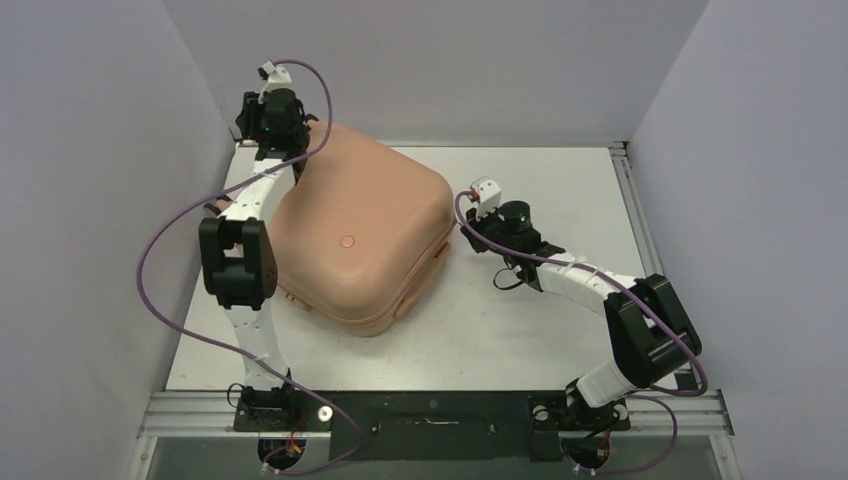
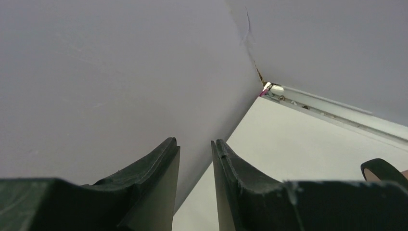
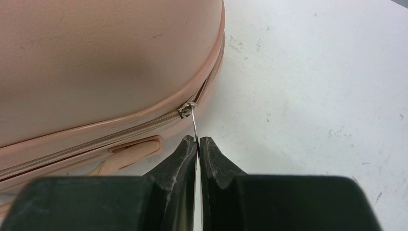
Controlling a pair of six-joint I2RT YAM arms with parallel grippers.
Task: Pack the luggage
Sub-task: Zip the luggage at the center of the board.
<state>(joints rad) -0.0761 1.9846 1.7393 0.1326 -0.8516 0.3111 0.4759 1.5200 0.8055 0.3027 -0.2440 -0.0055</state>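
Smooth, pale lavender walls [image 1: 420, 60] close in a matte white tabletop [image 1: 560, 180], which is lightly scuffed and edged with an aluminium rail [image 2: 332, 109]. The luggage [image 1: 370, 200] lies flat and closed on the left-centre of the table. It is a salmon-pink hard shell with a domed top and rounded corners, and its surface has a faint satin sheen. A small round logo dot [image 1: 347, 241] sits near the middle of the lid. A ribbed beige zip [image 3: 120, 132] follows the seam between the two halves, above a moulded pink handle [image 3: 130, 150].

At the case's right edge, the right gripper [image 3: 197, 140] has its black, ridged fingers [image 3: 173, 159] pressed together on the thin wire zip pull [image 3: 194, 122]. The pull hangs from the metal slider at the corner of the seam.

The left gripper [image 2: 195, 144] is raised beside the far left corner of the case and faces the wall corner. Its wedge-shaped fingers stand apart with nothing between them.
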